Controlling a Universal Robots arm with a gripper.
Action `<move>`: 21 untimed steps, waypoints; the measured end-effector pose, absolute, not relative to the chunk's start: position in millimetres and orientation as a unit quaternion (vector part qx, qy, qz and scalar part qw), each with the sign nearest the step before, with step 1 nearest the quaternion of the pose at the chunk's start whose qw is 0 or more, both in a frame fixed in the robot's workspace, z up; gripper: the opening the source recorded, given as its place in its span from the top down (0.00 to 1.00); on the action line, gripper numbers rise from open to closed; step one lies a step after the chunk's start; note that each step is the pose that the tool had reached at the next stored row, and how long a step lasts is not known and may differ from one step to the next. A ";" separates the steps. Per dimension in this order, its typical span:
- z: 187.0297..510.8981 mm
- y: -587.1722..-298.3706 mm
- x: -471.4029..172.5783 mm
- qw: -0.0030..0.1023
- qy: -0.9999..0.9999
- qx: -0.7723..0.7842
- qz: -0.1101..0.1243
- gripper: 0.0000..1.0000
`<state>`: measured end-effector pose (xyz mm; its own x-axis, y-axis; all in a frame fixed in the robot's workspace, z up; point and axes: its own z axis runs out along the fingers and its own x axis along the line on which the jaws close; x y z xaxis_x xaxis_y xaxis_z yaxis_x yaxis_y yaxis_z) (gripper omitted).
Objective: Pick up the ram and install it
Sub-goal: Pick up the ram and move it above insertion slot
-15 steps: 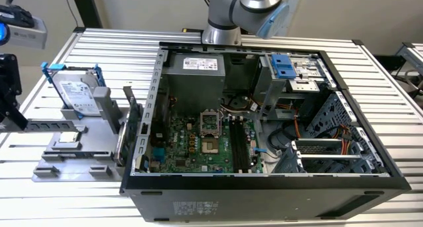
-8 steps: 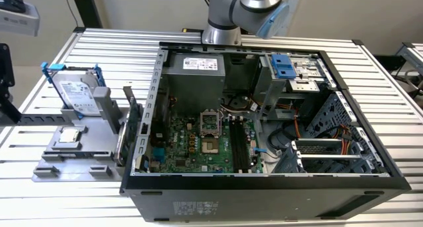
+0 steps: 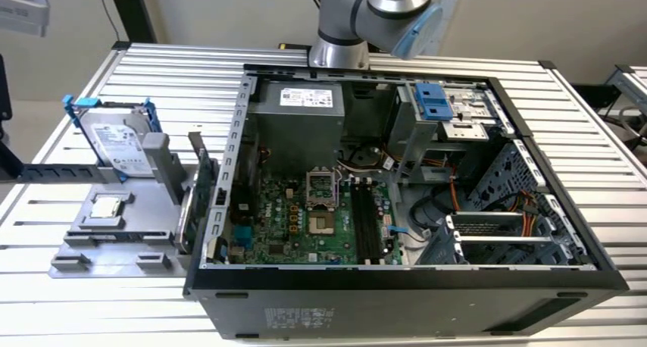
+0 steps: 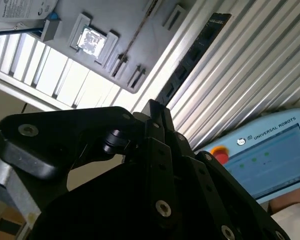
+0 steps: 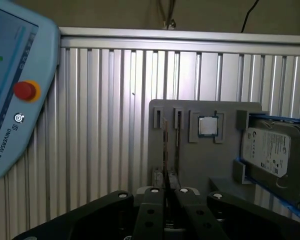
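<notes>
between the gripper's (image 4: 155, 109) closed jaws you hold the ram (image 4: 200, 45); pickup looks done, install isn't, and seating needs it squared over a slot (image 3: 366, 226).

We see the open computer case (image 3: 404, 294) and the grey parts holder (image 3: 101, 245) from above, at some distance, in the exterior view. Both wrist views look closely past the gripper (image 4: 153, 106) (image 5: 166, 192), sharing the holder and hard drive (image 4: 20, 10) (image 5: 272, 150) ahead of its jaws.
</notes>
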<state>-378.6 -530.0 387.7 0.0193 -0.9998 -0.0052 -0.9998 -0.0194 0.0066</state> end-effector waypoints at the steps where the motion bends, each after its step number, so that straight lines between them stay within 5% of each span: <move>1: 389.1 -530.0 -378.6 0.000 -0.700 0.714 -0.004 1.00; 21: 402.8 -529.9 -378.8 0.001 -0.700 0.714 -0.004 1.00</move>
<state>-378.8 -529.9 402.8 0.0193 -0.9998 -0.0051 -0.9998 -0.0193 0.0065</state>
